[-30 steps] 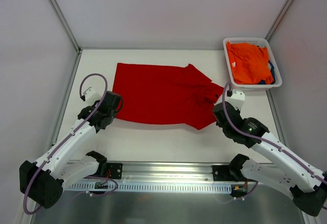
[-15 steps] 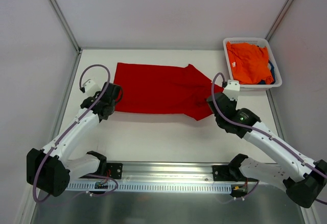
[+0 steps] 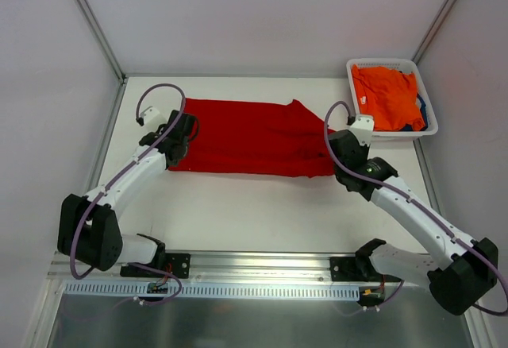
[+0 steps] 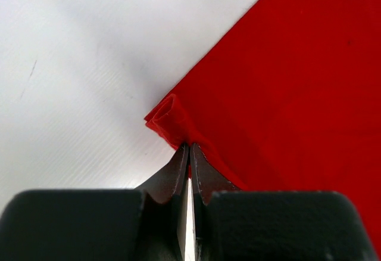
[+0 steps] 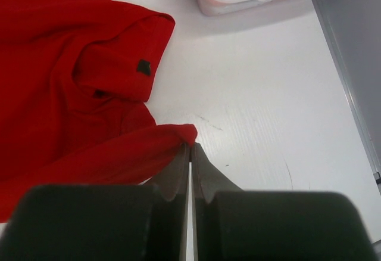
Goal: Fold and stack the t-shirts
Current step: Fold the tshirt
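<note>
Three t-shirts (image 3: 254,137) (image 3: 385,94) (image 3: 425,114), one basket (image 3: 381,63), two end effectors (image 4: 189,151) (image 5: 190,148).

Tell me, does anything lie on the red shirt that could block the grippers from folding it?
Nothing visible does. The left gripper and the right gripper each pinch an edge of the red shirt. Its top is bare, and the basket holding the orange shirt stands apart to the right.

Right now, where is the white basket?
In the top view, the white basket sits in the table's far right corner, holding an orange t-shirt, just beyond the right gripper pinching the red t-shirt.
</note>
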